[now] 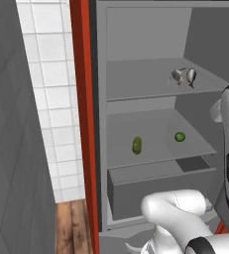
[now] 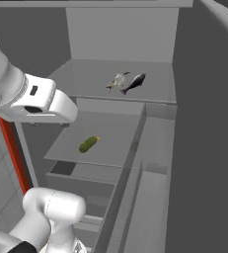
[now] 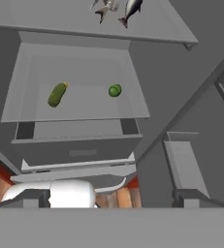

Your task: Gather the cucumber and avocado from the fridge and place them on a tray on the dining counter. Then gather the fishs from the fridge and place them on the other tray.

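The fridge stands open in front of me. On its middle shelf [image 1: 150, 124] lie a green cucumber [image 1: 137, 145] [image 2: 88, 144] [image 3: 57, 94] to the left and a round green avocado [image 1: 180, 137] [image 3: 115, 90] to the right, well apart. Two fish, one pale [image 1: 178, 75] [image 2: 118, 81] [image 3: 104, 7] and one dark [image 1: 191, 76] [image 2: 135, 82] [image 3: 130, 8], lie side by side on the shelf above. My gripper [image 3: 108, 199] is open, empty, and held back from the shelves, facing them. The trays and the dining counter are out of view.
A grey drawer [image 1: 150, 186] juts out under the middle shelf. The red fridge edge [image 1: 81, 124] stands on the left beside a white tiled wall [image 1: 46, 99] and wood floor [image 1: 71, 223]. The fridge door's shelves [image 2: 152, 197] stand on the right.
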### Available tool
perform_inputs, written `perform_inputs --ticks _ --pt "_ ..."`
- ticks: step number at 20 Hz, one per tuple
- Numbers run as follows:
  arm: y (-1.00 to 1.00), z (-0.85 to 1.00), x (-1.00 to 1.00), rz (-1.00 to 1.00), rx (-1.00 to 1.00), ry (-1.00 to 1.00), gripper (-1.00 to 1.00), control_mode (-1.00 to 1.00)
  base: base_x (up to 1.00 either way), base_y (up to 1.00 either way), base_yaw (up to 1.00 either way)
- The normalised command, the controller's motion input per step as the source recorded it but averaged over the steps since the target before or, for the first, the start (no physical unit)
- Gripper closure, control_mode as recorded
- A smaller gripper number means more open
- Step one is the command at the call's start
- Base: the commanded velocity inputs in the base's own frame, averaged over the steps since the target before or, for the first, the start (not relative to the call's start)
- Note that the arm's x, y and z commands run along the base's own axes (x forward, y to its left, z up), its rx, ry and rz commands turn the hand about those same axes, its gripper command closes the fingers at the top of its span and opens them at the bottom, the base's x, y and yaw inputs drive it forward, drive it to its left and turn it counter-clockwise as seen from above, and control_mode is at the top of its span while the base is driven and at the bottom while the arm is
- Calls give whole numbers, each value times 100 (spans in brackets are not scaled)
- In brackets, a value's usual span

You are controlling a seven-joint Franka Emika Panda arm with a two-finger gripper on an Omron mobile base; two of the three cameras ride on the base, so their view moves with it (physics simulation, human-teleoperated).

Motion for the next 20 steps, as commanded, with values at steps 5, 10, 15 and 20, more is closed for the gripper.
perform_inputs --ticks 5,10,15,20 --pt "0 0 11 0 2 -1 -100 -100 45 -11 0" --pt "0 4 58 2 19 -11 -100 -100 0 0 0" --pt "9 4 67 0 12 -13 -100 -100 0 0 0" --pt "2 1 29 -2 0 -20 -100 -100 0 0 0"
